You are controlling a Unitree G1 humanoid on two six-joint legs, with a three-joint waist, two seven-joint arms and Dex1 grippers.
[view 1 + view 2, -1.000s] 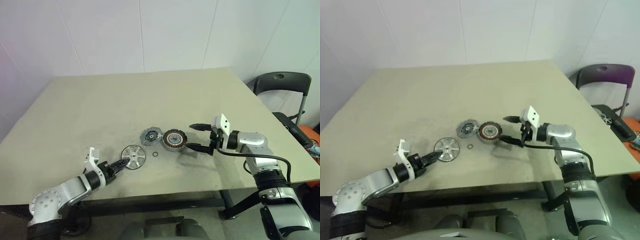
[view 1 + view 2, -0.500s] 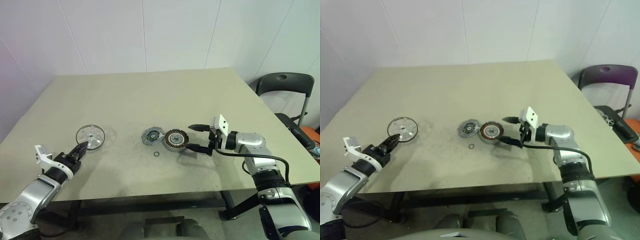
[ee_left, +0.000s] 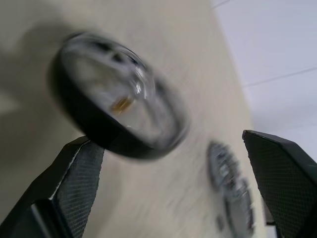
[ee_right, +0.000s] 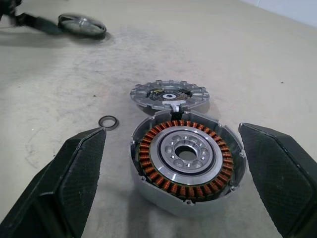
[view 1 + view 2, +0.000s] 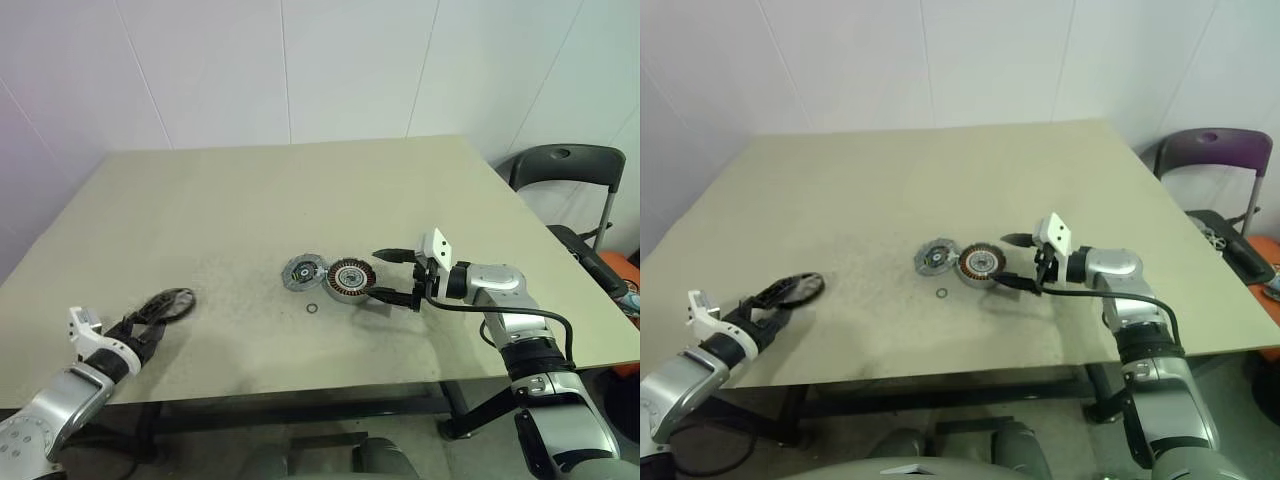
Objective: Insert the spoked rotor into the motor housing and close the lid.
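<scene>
Spoked rotor [image 5: 172, 301] dropped flat, far left; left claw [image 5: 150, 318] apart; right claw [image 5: 392, 275] apart.

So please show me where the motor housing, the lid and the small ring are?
motor housing [image 4: 188, 153]: right wrist view, pale centre.
lid [image 4: 169, 94]: right wrist view, dark centre.
small ring [image 4: 108, 122]: right wrist view, its rim.

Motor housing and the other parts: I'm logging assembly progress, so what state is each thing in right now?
motor housing: open on the table, copper windings exposed, no rotor inside, sitting between the right gripper's fingers.
spoked rotor: blurred, far from the housing, just ahead of the left gripper.
lid: off, flat beside the housing.
small ring: loose on the table.
left gripper: open.
right gripper: open.
</scene>
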